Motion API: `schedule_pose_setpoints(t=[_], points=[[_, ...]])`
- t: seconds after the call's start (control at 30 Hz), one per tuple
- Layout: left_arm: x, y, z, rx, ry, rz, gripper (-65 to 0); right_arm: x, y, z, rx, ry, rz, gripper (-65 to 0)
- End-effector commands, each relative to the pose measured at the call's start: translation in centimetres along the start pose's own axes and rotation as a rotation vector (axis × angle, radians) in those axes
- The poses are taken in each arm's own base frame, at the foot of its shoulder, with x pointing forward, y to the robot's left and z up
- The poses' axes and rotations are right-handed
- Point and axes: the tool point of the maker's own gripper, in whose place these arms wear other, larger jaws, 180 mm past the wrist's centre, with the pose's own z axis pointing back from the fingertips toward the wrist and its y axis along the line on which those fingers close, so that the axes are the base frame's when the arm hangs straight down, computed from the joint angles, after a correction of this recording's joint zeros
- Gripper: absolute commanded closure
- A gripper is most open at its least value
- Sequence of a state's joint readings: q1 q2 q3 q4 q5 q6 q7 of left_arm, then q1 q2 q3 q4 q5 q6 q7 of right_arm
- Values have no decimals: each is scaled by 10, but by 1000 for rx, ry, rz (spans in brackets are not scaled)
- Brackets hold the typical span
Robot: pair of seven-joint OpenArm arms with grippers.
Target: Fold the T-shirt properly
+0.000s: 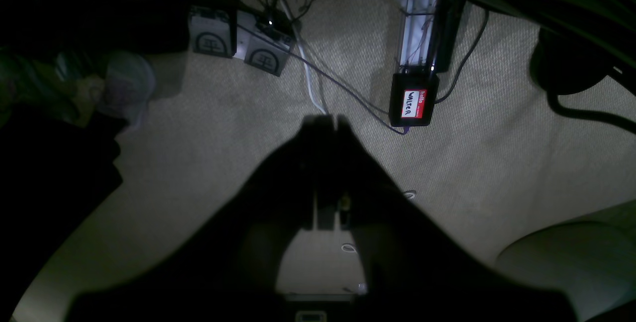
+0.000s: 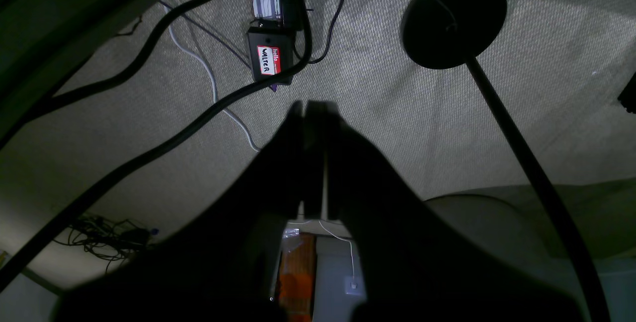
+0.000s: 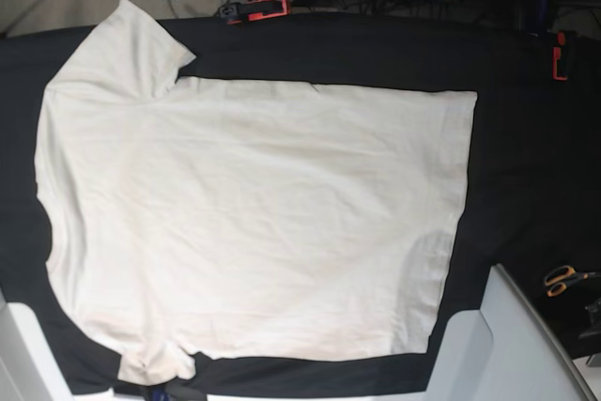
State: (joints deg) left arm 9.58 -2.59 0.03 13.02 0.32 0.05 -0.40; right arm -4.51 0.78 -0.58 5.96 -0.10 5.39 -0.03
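On the black-draped worktop (image 3: 526, 138) the T-shirt (image 3: 254, 223) lies flat and unfolded; every fold remains to be made. The left tool (image 1: 328, 120) and right tool (image 2: 309, 108) are closed, empty.

A red-and-white sticker (image 1: 413, 103) on a small black box (image 1: 414, 99) reads "hello" — with "WALTER" handwritten beneath.

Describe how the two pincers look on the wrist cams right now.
Both read as dark, near-black silhouettes. The left pincer and right pincer each have two broad fingers tapering to blunt tips. No markings or cables show on them. Base view shows pale grey arm shells.
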Motion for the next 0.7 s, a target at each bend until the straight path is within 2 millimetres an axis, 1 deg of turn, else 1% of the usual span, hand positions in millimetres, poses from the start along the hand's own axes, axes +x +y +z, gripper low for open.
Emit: schedule_pose_setpoints(t=[0.0,0.07,0.13,0.17,0.23,0.37,0.43,0.53,0.67], points=[[-5,4,1,10,6,4,0,-3,-1,0,2,3,1,-6],[-6,4,1,10,8,4,0,-3,-1,0,2,4,-2,-6],[-15,5,2,11,20,3,0,-4,-1,0,3,8,-5,-6],[-16,4,2,11,19,2,0,-5,-1,0,3,10,-5,-6],[-14,4,3,11,8,2,0,-5,-1,0,2,10,-4,-6],[-17,4,3,10,11,1,0,-6,-1,0,3,11,-3,-6],[-17,4,3,10,11,1,0,-11,0,0,3,18,-3,-6],[-16,4,3,10,9,1,0,-12,-12,1,-14,18,-5,-6],[-16,4,3,10,9,1,0,-14,-15,1,-18,20,-5,-6]])
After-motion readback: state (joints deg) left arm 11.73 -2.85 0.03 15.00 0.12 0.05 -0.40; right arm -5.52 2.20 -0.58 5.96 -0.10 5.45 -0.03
